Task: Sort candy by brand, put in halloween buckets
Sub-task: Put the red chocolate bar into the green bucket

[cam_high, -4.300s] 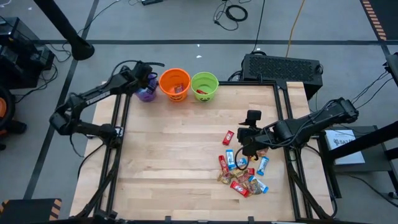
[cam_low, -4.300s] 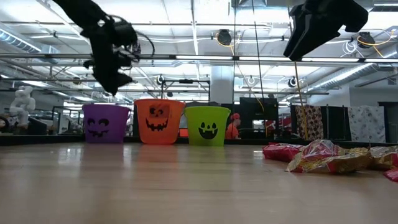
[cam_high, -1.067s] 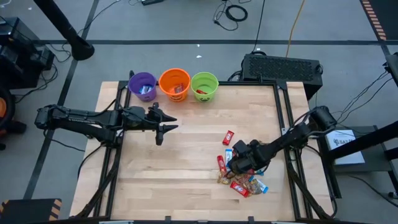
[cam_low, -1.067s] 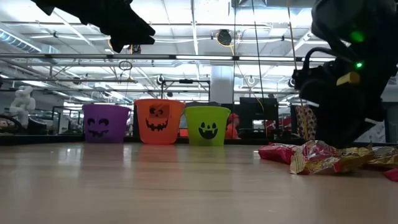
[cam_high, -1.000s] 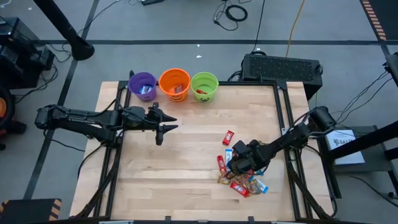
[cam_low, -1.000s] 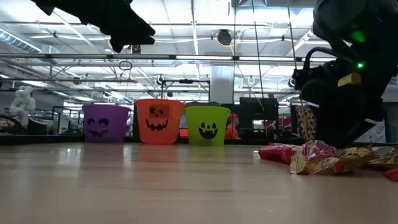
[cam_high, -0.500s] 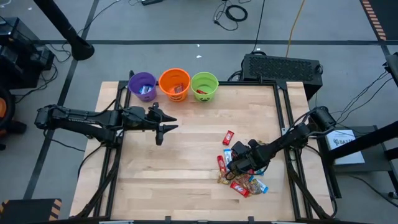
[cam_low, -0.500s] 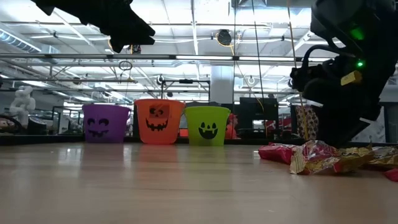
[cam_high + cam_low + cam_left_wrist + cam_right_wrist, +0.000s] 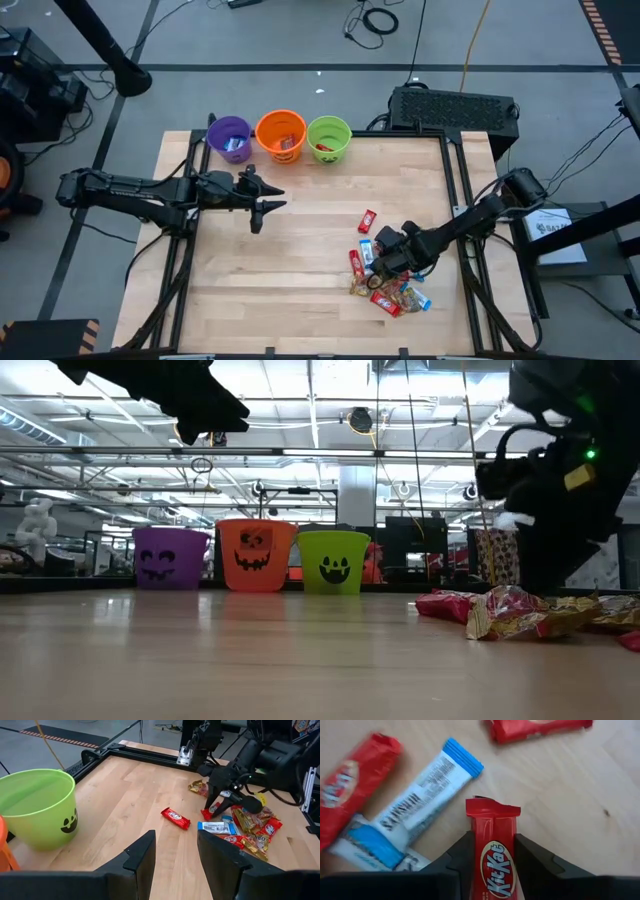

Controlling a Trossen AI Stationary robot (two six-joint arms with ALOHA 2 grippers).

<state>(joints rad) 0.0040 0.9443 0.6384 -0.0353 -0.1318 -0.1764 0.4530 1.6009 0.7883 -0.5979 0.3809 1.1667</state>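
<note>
Red bar: a red candy bar (image 9: 494, 853) sits pinched between the two fingers of the right hand (image 9: 385, 263), just above the candy pile (image 9: 390, 280).
Candy pile: red, blue and gold bars lie on the wooden worktop (image 9: 300, 250), near its right side.
Left hand (image 9: 262, 207): open, holding nothing, over the middle of the worktop.
Buckets: purple bucket (image 9: 229, 138), orange bucket (image 9: 281, 135) and green bucket (image 9: 329, 138) stand in a row at the far edge.
</note>
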